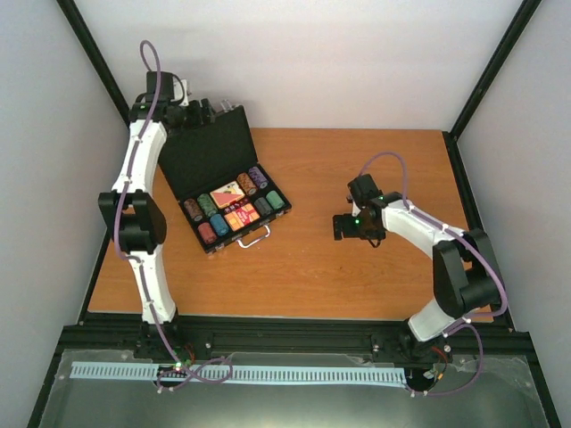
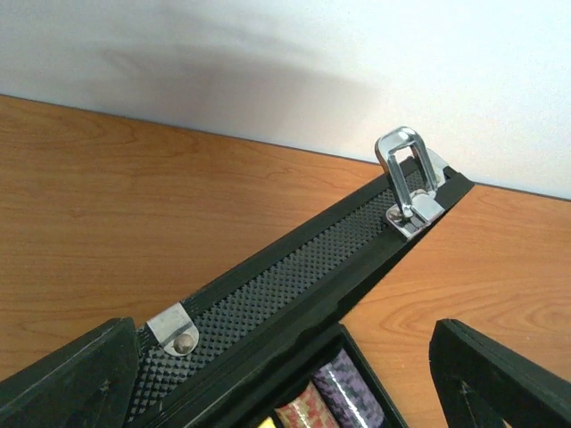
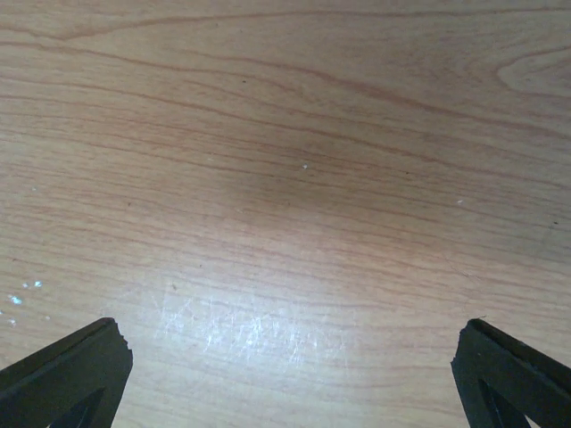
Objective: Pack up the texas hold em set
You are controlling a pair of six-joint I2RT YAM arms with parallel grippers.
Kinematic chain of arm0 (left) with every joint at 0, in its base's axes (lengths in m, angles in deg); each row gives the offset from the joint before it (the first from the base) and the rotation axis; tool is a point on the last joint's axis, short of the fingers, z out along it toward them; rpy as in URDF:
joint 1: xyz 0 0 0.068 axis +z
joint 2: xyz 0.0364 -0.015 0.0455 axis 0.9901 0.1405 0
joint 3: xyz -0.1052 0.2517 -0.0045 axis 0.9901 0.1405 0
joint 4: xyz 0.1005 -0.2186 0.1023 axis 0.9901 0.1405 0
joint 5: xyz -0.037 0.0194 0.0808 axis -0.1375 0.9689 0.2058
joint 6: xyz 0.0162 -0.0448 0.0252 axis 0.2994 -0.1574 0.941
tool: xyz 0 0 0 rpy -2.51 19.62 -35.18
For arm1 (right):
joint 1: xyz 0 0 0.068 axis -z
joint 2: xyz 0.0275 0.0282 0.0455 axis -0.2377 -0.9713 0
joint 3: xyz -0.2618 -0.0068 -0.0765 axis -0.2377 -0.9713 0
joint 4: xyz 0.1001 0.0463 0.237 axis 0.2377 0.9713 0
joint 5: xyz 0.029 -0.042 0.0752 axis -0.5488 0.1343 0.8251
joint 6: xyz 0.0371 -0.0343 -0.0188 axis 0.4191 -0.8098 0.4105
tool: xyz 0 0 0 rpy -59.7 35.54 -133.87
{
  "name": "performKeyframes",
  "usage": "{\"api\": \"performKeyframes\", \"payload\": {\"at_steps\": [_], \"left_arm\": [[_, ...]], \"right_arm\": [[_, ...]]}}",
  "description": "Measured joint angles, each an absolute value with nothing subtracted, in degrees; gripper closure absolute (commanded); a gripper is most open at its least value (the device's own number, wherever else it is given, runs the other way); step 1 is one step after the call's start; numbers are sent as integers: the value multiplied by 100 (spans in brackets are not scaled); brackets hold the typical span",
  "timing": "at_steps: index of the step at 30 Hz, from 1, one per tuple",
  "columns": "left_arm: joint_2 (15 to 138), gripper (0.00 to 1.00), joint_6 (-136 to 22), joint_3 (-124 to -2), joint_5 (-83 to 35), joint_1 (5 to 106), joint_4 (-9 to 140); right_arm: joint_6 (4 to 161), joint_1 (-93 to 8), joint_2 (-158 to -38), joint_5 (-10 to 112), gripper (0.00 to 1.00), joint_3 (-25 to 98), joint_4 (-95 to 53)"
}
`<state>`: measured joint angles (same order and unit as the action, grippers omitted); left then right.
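The black briefcase [image 1: 211, 152] lies open at the table's back left, its lid standing up. Its tray holds multicoloured chip stacks [image 1: 207, 208] around red and orange card boxes [image 1: 237, 215], with the silver handle [image 1: 254, 239] at the front. My left gripper [image 1: 208, 112] is at the lid's top edge. In the left wrist view its open jaws [image 2: 285, 366] straddle that textured edge [image 2: 294, 276], near a silver latch [image 2: 409, 178], with purple and red chip stacks [image 2: 346, 392] below. My right gripper [image 1: 344, 226] hovers open over bare wood [image 3: 290, 357], right of the case.
The wooden table [image 1: 357, 267] is framed by black posts and white walls. A second latch plate [image 2: 173, 327] sits on the lid edge close to my left finger [image 2: 71, 374]. The right arm's elbow [image 1: 464, 276] rises at the near right.
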<state>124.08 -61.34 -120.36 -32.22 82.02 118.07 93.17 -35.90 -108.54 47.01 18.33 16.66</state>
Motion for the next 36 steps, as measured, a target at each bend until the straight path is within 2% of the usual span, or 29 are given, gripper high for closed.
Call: {"api": "performKeyframes", "payload": {"at_steps": [5,10,16,19,24,28,36], "left_arm": [[11527,9,-6158,-10703,-3464,8021,11123],[10489,9,-6368,-9243,-3908,7297,10517],[9780,8,-6746,-7971,-4341,6456,10900],[9547,4,-6910,-7728,-4291,6399,11241],[8985,5,-6995,-7975,-3926,6460,11536],[8790,10,-7004,-8091,-3561,6526,11568],[9083,23,-7321,-7057,-3237,7557,11472]], "right_arm": [[9321,-3590,-10524,4712,0,1836,1812],[9321,-3590,-10277,4723,0,1836,1939],[9330,-3590,-9960,4775,0,1836,2051],[9347,-3590,-9814,4865,0,1836,2081],[9363,-3590,-9785,5060,0,1840,2086],[9363,-3603,-9978,5337,0,2030,2088],[9450,-3931,-10688,5930,1,2970,1941]]}}
